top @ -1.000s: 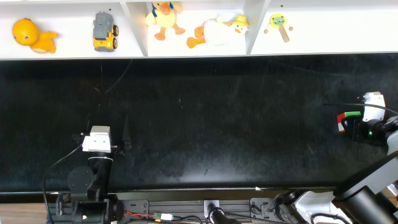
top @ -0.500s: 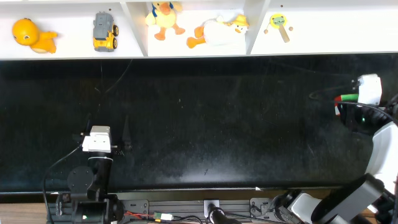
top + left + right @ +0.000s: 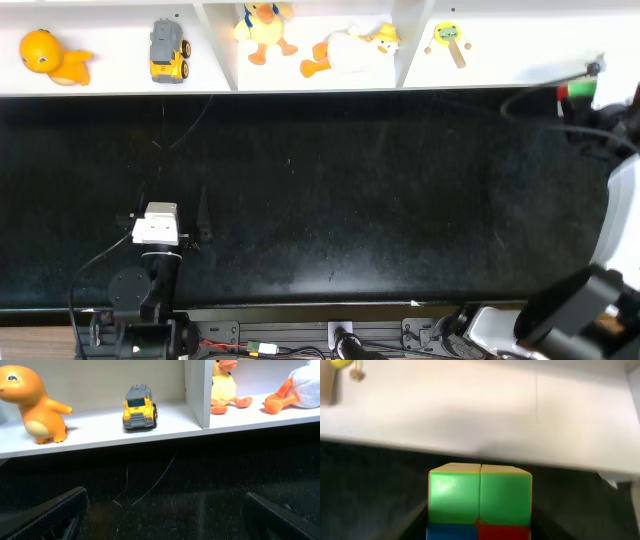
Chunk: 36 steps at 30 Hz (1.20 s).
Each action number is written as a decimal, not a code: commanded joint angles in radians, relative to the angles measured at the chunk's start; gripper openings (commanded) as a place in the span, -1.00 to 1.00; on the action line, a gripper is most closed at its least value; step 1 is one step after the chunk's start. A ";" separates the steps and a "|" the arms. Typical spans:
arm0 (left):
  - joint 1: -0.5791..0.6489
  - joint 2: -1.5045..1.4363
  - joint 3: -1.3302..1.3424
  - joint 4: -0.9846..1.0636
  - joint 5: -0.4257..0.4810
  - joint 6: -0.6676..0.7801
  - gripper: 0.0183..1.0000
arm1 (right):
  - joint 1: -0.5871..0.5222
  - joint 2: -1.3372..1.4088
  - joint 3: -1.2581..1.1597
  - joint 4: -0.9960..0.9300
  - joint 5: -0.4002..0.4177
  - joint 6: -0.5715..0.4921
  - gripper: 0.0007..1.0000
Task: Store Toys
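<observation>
A colour cube [image 3: 480, 502] with green, blue and red faces is held in my right gripper [image 3: 480, 527], which is shut on it. In the top view the right gripper [image 3: 574, 92] is at the far right, by the front edge of the white shelf [image 3: 520, 70], and the cube [image 3: 578, 90] shows green and red. The shelf's right compartment [image 3: 470, 415] lies just beyond the cube. My left gripper [image 3: 170, 203] rests open at the near left of the black table, empty [image 3: 165, 515].
On the shelf sit an orange toy [image 3: 52, 55], a yellow truck [image 3: 169, 52], a yellow duck [image 3: 264, 28], a white plush duck [image 3: 350, 50] and a small wooden toy [image 3: 446, 40]. The right compartment has bare floor to the right of the wooden toy. Black table [image 3: 350, 190].
My right arm has carried the cube from the table's right side up to the shelf's right end. The left arm has stayed where it was.
</observation>
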 commanded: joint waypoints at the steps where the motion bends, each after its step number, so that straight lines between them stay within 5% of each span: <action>1: -0.003 -0.013 -0.001 -0.003 0.014 0.015 1.00 | 0.034 0.100 0.121 -0.003 -0.008 0.079 0.02; 26: -0.003 -0.013 -0.001 -0.003 0.013 0.015 1.00 | 0.158 0.366 0.394 0.002 -0.011 0.154 0.11; 31: -0.003 -0.013 -0.001 -0.003 0.013 0.015 1.00 | 0.158 0.366 0.394 0.003 -0.011 0.163 0.59; 36: -0.003 -0.013 -0.001 -0.003 0.013 0.015 1.00 | 0.156 0.365 0.394 0.000 -0.004 0.166 0.71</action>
